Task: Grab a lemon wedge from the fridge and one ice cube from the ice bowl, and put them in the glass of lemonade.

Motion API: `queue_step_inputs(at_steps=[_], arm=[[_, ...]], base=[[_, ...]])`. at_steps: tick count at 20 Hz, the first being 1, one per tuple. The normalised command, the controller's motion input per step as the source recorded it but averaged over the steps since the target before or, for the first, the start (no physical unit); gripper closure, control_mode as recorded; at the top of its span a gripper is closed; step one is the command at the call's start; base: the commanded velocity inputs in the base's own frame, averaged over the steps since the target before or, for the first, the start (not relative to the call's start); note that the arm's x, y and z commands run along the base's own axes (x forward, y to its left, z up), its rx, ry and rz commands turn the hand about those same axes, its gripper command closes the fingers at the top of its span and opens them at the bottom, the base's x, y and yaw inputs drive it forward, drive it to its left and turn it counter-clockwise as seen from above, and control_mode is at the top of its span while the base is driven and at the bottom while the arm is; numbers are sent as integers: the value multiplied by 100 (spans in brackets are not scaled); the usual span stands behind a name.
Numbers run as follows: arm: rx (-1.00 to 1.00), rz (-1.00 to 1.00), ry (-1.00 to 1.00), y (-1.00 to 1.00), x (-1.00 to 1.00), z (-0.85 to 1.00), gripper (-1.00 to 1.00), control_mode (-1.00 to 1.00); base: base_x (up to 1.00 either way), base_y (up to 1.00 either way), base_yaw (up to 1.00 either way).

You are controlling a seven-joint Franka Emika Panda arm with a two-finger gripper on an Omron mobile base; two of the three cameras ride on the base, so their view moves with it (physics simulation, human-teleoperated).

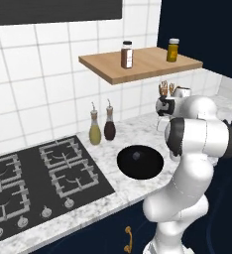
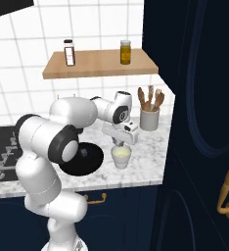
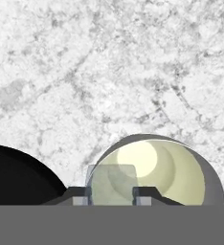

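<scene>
The ice cube (image 3: 111, 184) is clamped between the gripper (image 3: 111, 197) fingertips, and the glass of lemonade (image 2: 121, 157) is seen directly beneath, just right of the ice bowl (image 2: 84, 159). A straight release should drop it in.

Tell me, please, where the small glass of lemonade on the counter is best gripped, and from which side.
Probably grip the glass of lemonade across its round outer wall, about halfway up, with the fingers level. It stands upright and full, so a grip from above would dip a finger in. Come from the counter's front edge: the utensil holder stands behind it and the ice bowl lies beside it.
</scene>
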Motion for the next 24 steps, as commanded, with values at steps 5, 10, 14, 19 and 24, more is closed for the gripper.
queue_step_inputs(at_steps=[5,10,14,19,24], arm=[[2,0,-2,-6,-10,0,100,-100],[10,0,-16,-2,-13,10,100,-100],[9,0,-13,-19,0,5,100,-100],[0,-3,-1,-16,-1,0,100,-100],[-2,-17,-2,-2,-21,0,100,-100]], base=[[0,0,0],[0,0,0],[0,0,0],[0,0,0],[0,0,0]])
